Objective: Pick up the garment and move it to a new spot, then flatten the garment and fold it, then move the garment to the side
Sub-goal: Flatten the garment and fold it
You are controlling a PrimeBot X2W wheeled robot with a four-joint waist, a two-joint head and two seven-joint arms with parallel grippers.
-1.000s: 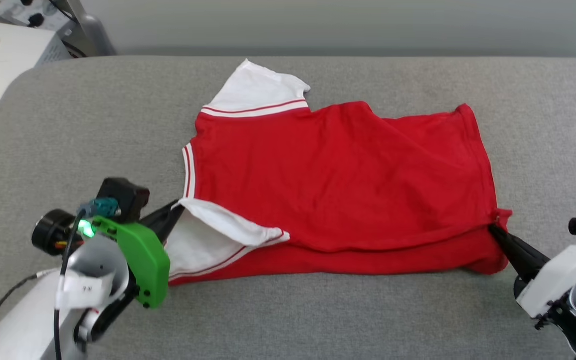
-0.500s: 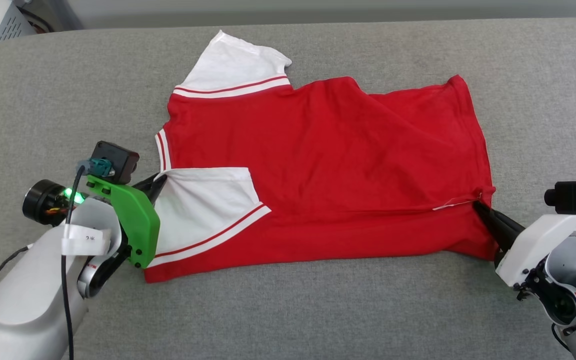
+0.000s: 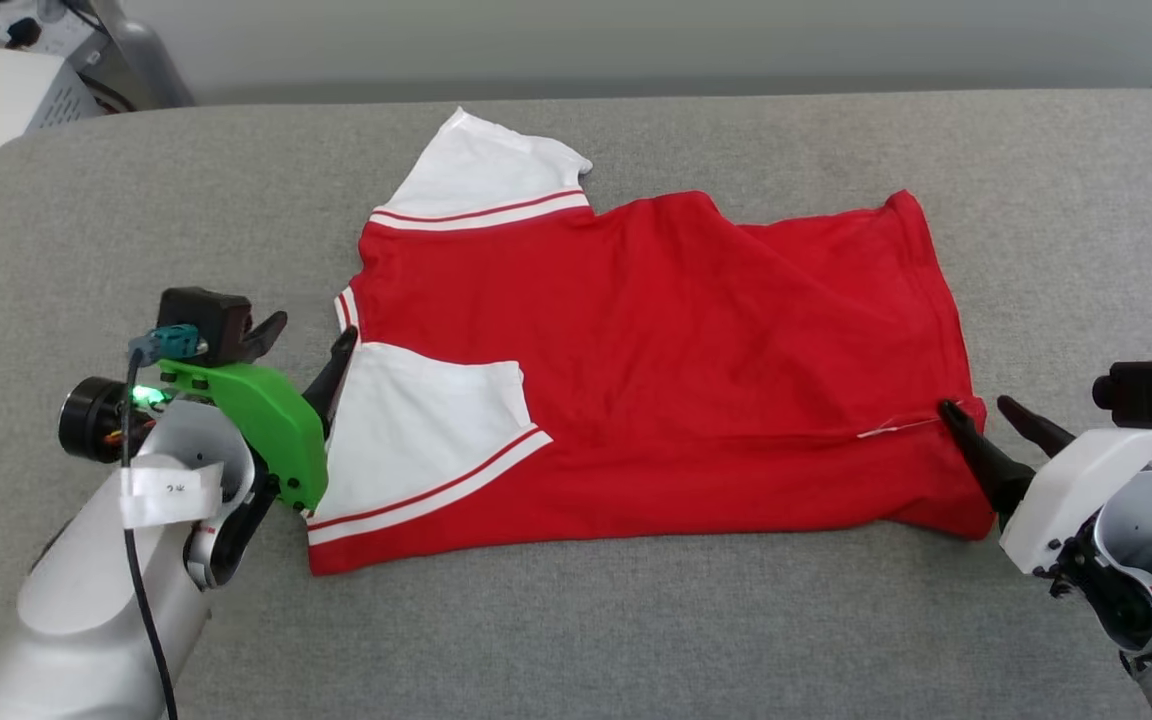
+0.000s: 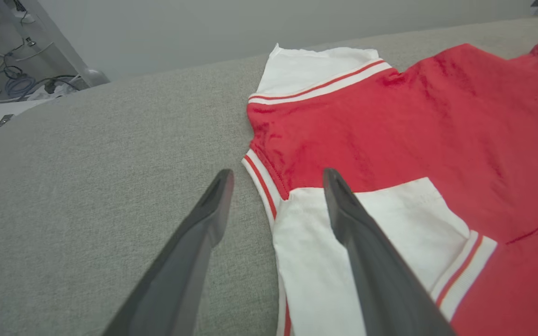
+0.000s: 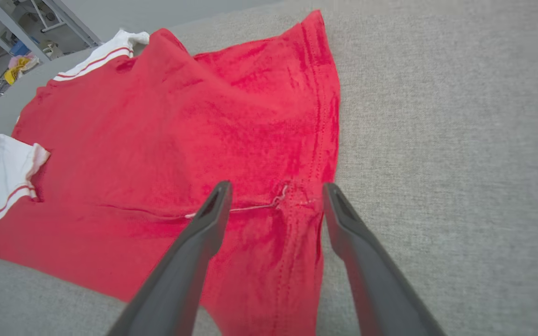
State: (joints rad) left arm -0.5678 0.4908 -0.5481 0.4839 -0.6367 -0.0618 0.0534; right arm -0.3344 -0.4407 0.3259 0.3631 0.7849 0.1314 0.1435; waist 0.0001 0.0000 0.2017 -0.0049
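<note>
1. The garment (image 3: 656,380) lay near the middle of the grey padded surface (image 3: 636,620). Its near long edge was folded up onto the red body, and the near white sleeve (image 3: 426,430) rested on top.
2. Both jaws stood spread and held nothing. The left gripper (image 3: 311,332) sat at the collar end, the right gripper (image 3: 976,405) at the hem corner.
3. I judged snagging the main risk. One left finger (image 4: 357,233) hung over the sleeve, and I couldn't tell whether it touched. Pulling back low could drag the fold open.
4. A loose pale thread (image 5: 250,208) lay between the right fingers and could catch a tip.
5. The far sleeve (image 3: 486,170) stuck out beyond the body, and creases crossed the red. Folding again without smoothing would probably lock in a lopsided bundle.
</note>
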